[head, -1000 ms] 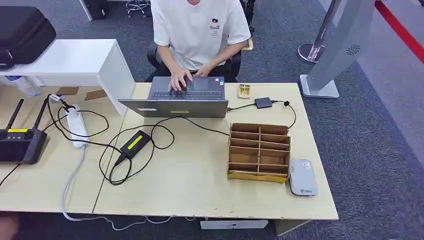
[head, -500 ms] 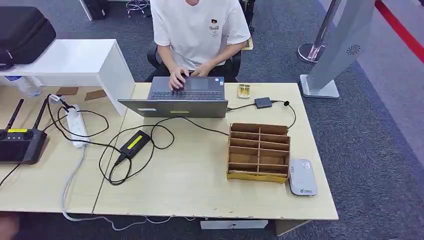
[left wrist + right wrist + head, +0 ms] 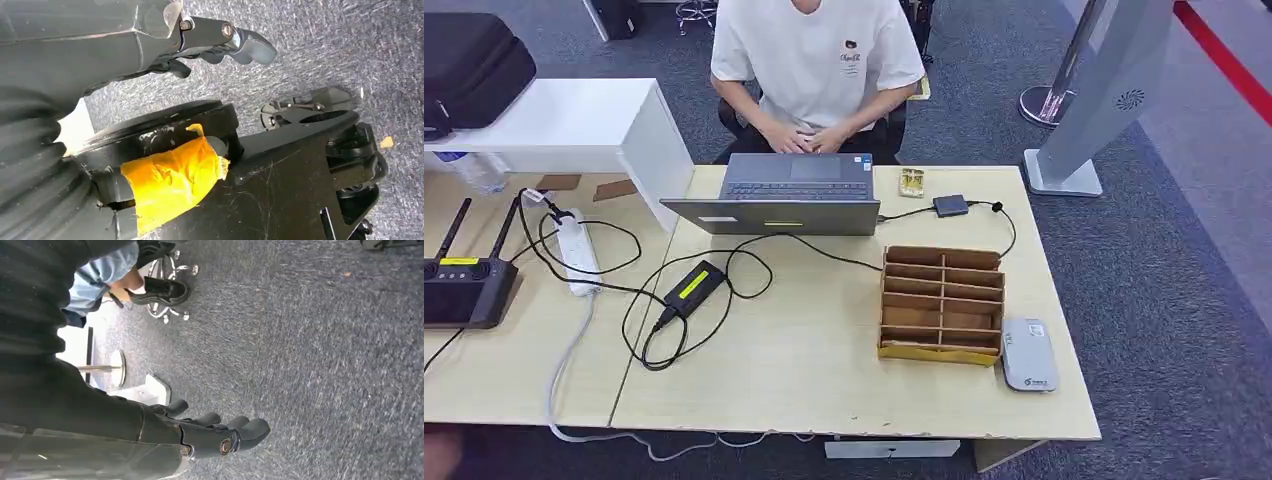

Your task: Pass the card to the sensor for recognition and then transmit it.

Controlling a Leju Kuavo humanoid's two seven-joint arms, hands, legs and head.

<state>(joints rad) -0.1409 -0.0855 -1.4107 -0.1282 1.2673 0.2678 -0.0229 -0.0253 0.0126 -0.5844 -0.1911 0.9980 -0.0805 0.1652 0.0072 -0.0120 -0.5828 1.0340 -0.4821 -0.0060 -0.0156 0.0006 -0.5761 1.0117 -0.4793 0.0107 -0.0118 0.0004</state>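
A grey-white card sensor (image 3: 1029, 354) lies flat near the table's right front corner. Just to its left stands a brown cardboard slot box (image 3: 942, 303); I cannot make out a card in its compartments. A small yellowish packet (image 3: 911, 181) lies by the laptop's right corner. My left hand (image 3: 220, 40) hangs over grey carpet, fingers loosely apart and holding nothing. My right hand (image 3: 215, 432) also hangs above the carpet, its dark fingers stretched out with nothing in them.
A person in a white shirt (image 3: 814, 60) sits behind an open laptop (image 3: 784, 195) at the table's far edge. A power brick (image 3: 694, 287) with looped cables, a power strip (image 3: 576, 250) and a black remote controller lie to the left. A grey stand (image 3: 1104, 90) rises at right.
The person has drawn one hand off the laptop keyboard towards their body and leaned slightly left. Things on the table have not moved.
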